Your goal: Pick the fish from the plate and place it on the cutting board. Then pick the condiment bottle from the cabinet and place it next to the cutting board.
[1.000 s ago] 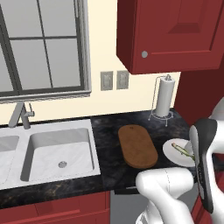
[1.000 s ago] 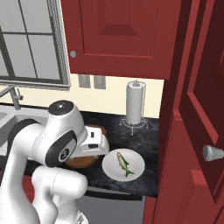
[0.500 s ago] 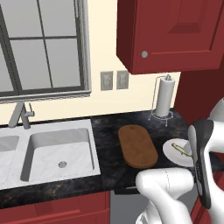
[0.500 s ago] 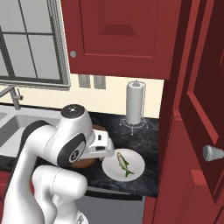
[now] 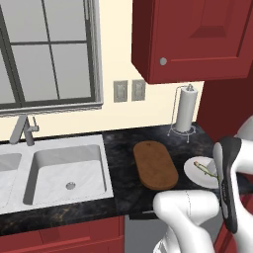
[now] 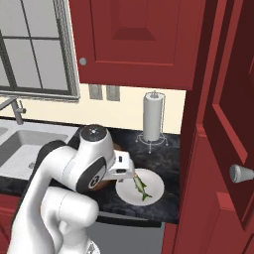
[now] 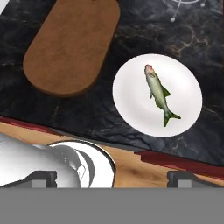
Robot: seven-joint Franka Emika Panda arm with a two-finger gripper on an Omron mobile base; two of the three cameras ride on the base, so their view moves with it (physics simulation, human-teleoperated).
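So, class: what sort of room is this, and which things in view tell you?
A kitchen, rendered rather than real. A double sink with a faucet sits in a dark stone counter, beside a paper towel roll and a fish on a plate.

Even, bright rendered light, no clear source. No clear shadows under wall cupboard (image 5: 195, 37) or beside towel roll (image 6: 153, 117). Counter (image 7: 100, 116) dark, faint sheen, no glare. All views sharp; no blur, no edge distortion.
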